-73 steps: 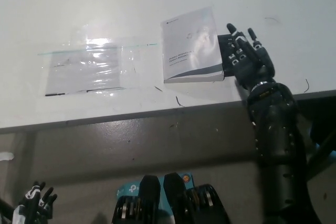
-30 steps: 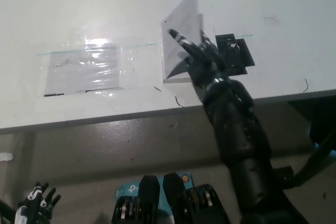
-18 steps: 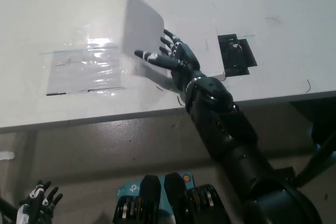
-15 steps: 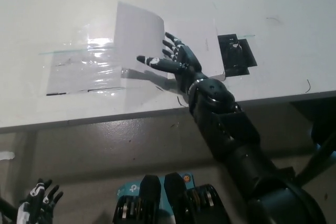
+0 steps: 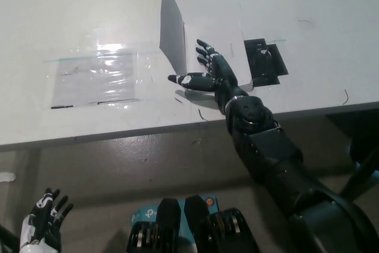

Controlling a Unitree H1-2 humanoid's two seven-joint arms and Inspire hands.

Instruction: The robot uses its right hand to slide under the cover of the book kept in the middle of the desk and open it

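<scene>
**Cover standing on edge, right hand beneath it**

Nearest the robot, the left hand [image 5: 41, 223] is hanging at the lower left, below the worktop edge, fingers spread and holding nothing.

Farther in, the right hand [image 5: 207, 75] is lying over the open book [image 5: 228, 45], fingers splayed and released, gripping nothing. One finger is pointing left toward the foot of the cover [image 5: 172, 37]. The cover is rising nearly upright from the book's left side, and I cannot tell whether the hand is touching it. The book is sitting near the middle of the worktop [image 5: 59, 4], close to its near edge.

To do this step well, in my judgement, the hand should be pushing the cover leftward past vertical with the flat backs of the fingers, low near the spine, so the cover falls open instead of dropping back shut.

Counting: one book, one clear plastic sheet [image 5: 98, 78] lying flat to the left, and one black flat piece [image 5: 265, 60] just right of the book. Two hands are in view.
</scene>
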